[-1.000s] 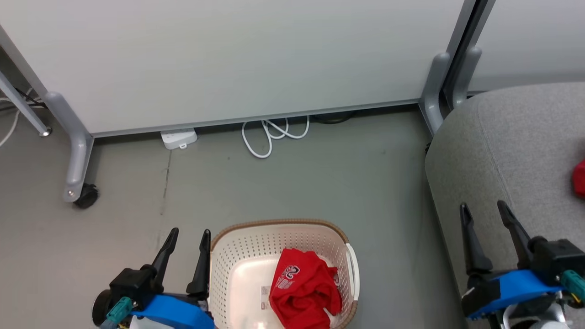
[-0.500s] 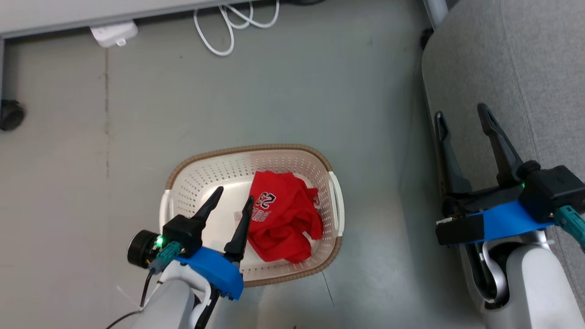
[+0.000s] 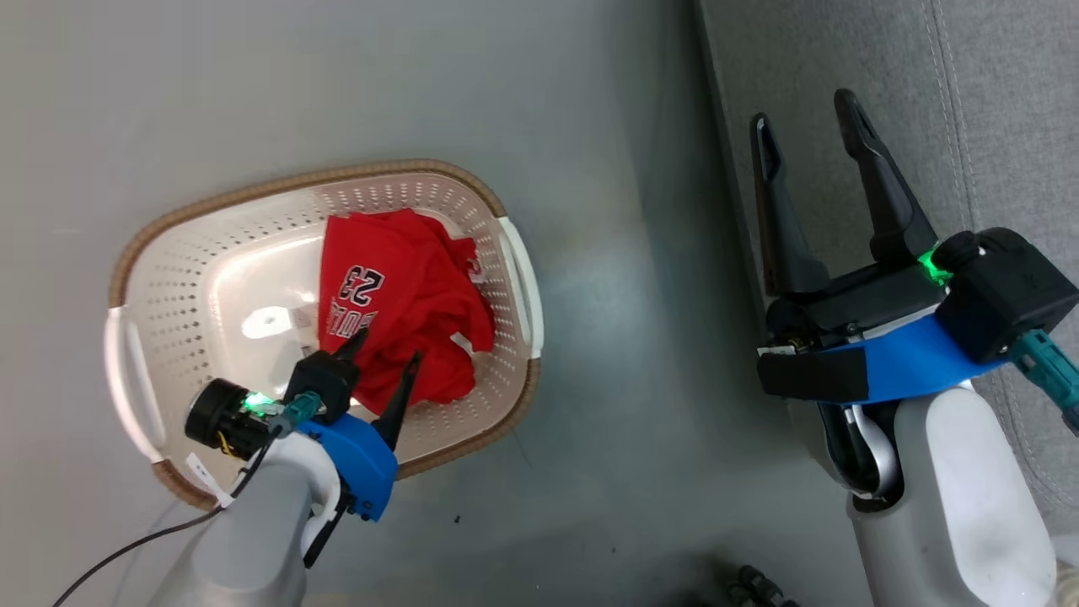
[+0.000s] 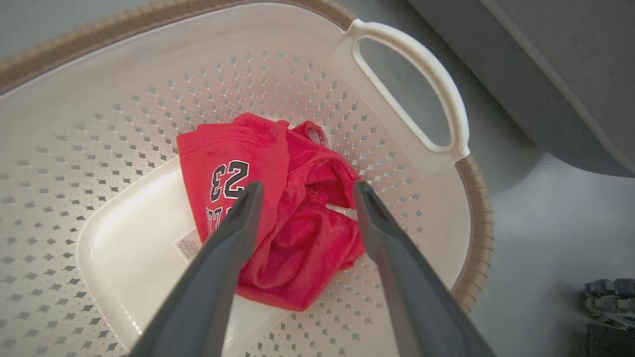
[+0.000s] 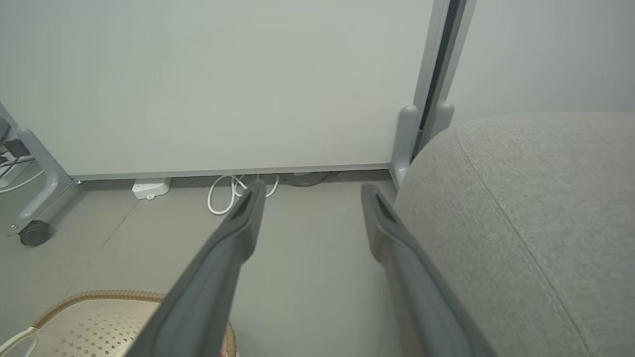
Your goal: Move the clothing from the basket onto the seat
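- Head view: basket [image 3: 278,181] sits on grey floor [image 3: 590,126], red clothing [image 3: 396,287] bunched inside, on the side nearest the seat [image 3: 995,126]. Left gripper [image 3: 388,346] is inside the basket, fingers spread, tips over the clothing's near edge; contact unclear. Right gripper [image 3: 803,110] is spread wide, empty, at the seat's edge.
- Left wrist view: fingers apart, straddling the red heap, "23" showing; nothing clamped.
- Right wrist view: fingers apart, nothing between them; seat on the right, white cable [image 5: 223,191] by wall panel [image 5: 223,84].

L gripper [image 4: 302,191] open over red clothing [image 4: 292,233], in basket [image 4: 407,163]
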You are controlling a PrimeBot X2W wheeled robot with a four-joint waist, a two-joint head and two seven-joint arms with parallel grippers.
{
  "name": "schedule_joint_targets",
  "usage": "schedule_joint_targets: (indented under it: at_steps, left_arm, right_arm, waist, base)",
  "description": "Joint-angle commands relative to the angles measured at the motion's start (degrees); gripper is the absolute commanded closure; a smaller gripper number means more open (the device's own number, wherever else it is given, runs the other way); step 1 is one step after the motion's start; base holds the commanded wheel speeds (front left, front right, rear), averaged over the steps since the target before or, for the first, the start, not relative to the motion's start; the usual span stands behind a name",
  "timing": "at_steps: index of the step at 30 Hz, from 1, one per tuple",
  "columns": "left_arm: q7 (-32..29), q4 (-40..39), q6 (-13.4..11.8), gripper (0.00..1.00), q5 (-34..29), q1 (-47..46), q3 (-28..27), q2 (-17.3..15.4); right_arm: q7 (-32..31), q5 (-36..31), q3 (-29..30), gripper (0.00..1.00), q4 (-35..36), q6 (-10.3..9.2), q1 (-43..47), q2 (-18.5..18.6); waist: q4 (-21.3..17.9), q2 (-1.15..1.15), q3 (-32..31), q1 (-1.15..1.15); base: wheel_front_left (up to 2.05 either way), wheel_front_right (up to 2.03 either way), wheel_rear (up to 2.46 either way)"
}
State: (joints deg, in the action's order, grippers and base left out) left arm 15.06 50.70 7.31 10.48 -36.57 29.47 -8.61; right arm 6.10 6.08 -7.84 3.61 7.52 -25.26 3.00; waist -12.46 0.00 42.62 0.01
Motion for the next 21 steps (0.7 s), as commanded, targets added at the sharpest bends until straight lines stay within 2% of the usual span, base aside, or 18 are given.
schedule_joint_targets:
  at_steps: [1, 6, 21]
  left_arm:
    - [0.17, 1.03, 0.19, 0.0, -0.39, -1.44, -0.11, -0.97]
    - [0.17, 5.85, -0.38, 0.0, -1.16, -4.28, 0.28, -2.65]
    - [-3.25, 16.97, -8.08, 0.0, -1.46, -11.24, -0.7, -6.43]
  right_arm:
    - [0.72, 0.73, -0.41, 0.0, -0.4, -0.06, -1.05, -0.22]
    - [2.73, 2.63, -1.42, 0.0, -2.31, -0.06, -1.78, -0.21]
    - [6.52, 6.22, -3.97, 0.0, -6.26, -0.06, -3.92, -0.2]
  waist:
    - [-3.82, 0.0, 3.94, -0.01]
    - [-6.05, 0.0, 6.43, -0.01]
    - [-10.06, 0.0, 10.59, -0.01]
  base:
    - [0.0, 0.0, 0.0]
    - [0.0, 0.0, 0.0]
    - [0.0, 0.0, 0.0]
